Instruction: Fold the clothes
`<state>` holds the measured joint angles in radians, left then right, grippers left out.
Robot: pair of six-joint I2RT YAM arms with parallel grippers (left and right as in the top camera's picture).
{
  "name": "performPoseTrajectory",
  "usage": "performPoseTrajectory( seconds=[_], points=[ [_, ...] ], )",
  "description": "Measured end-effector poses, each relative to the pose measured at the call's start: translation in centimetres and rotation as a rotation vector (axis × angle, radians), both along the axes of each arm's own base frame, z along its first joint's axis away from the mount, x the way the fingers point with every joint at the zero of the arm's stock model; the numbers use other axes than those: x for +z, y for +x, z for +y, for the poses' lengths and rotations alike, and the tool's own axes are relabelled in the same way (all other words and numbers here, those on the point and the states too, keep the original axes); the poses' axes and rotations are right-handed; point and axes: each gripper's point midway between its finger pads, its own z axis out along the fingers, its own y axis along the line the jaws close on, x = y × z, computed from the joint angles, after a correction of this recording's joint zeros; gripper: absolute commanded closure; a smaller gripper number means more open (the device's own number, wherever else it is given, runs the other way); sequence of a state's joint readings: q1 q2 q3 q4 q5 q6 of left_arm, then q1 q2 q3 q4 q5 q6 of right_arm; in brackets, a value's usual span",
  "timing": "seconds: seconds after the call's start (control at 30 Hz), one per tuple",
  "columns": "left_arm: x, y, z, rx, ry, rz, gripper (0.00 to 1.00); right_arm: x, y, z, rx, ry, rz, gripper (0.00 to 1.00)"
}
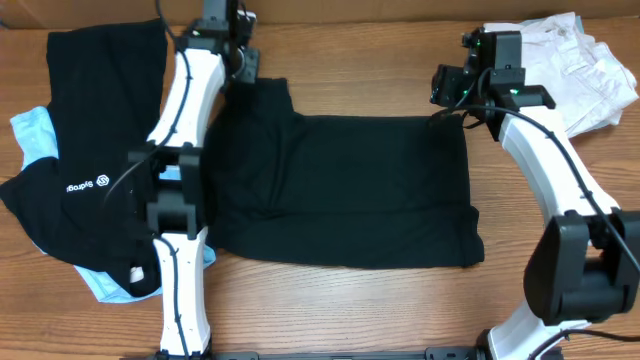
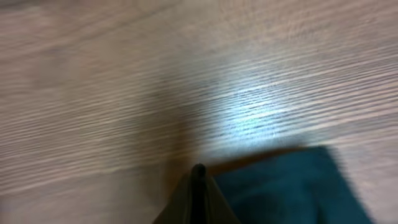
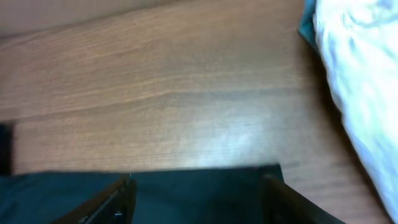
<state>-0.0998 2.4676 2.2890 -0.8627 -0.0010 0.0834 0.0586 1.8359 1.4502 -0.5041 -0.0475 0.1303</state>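
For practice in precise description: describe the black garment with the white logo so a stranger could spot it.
On the wooden table, look to the left end. A black garment lies rumpled over a light blue one; unlike the plain black cloth mid-table, it bears white lettering.

Sheen-lit wood-grain table [image 1: 330, 310]

L arm [image 1: 188, 90] reaches far fwd | L gripper [image 2: 198, 183] pinched closed | R arm [image 1: 548, 155] bent | R gripper [image 3: 196, 199] fingers spread wide

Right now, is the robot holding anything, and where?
The left gripper looks pinched shut on a corner of the black shirt. The right gripper is open over its edge, holding nothing.
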Motion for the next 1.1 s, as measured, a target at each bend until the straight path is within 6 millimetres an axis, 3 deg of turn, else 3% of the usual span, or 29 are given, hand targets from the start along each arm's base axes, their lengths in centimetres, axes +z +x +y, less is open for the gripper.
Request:
performPoseTrajectory(
  seconds=[0.1, 0.23, 0.8, 1.1],
  points=[
    [2.6, -0.7, 0.2, 0.017, -0.005, -0.013, 0.96, 0.0, 0.8, 0.0, 0.009, -0.007, -0.028, 0.33],
    [3.8, -1.8, 0.4, 0.034, -0.012, 0.009, 0.96, -0.7, 1.4, 0.1, 0.016, -0.013, -0.036, 0.33],
    [2.6, -4.5, 1.1, 0.073, 0.011, 0.13, 0.96, -11.2, 2.4, -0.2, 0.024, -0.055, 0.113, 0.37],
    [2.4, -4.9, 1.7, 0.101, 0.019, 0.147, 0.96, -12.4, 1.9, -3.4, -0.057, -0.128, 0.155, 0.4]
  ],
)
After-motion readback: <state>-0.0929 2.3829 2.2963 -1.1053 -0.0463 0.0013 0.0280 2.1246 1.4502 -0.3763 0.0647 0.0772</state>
